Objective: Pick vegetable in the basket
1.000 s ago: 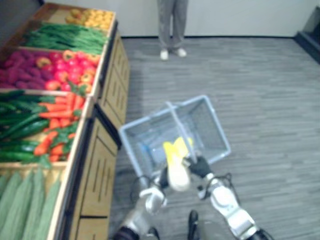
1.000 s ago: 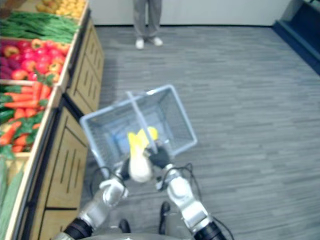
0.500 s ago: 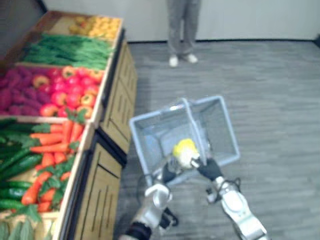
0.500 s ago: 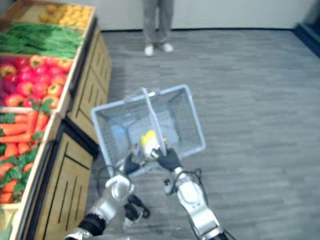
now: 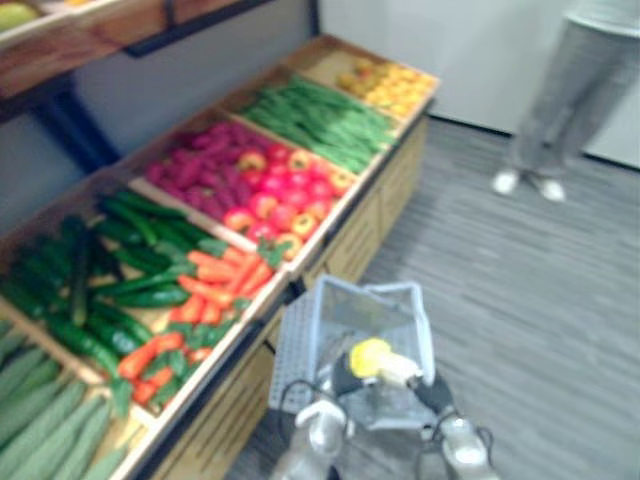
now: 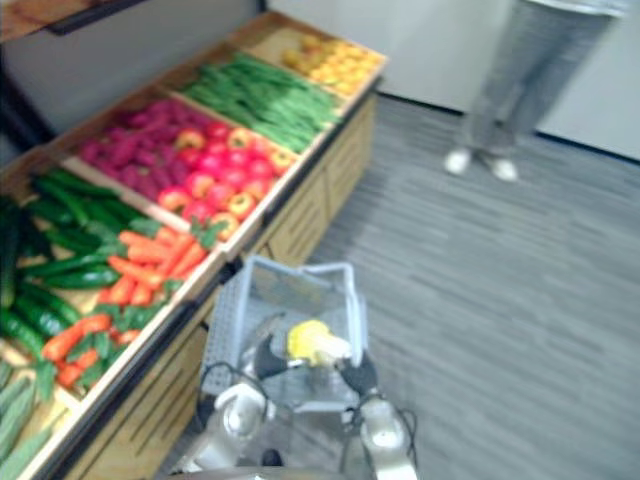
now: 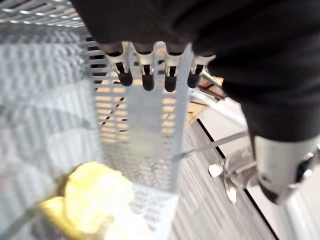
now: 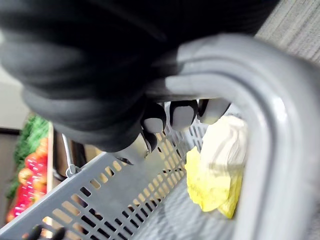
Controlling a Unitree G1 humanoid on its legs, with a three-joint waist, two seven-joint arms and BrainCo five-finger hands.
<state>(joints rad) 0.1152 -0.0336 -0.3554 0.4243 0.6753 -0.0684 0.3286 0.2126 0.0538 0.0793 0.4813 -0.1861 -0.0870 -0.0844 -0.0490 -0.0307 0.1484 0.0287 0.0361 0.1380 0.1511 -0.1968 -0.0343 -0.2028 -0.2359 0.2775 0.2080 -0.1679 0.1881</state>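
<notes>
Wooden produce stand (image 6: 300,228) flanks a grey basket (image 5: 300,345) holding a yellow cabbage (image 5: 372,358). Open inside the basket is the left hand (image 7: 145,75); the right hand (image 8: 182,114) grasps the handle (image 8: 260,100).

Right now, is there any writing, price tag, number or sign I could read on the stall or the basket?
No text can be read anywhere.
The wooden stall shows no tags or signs over its produce.
The grey basket shows only plain mesh walls.
The yellow vegetable in it shows no sticker.
</notes>
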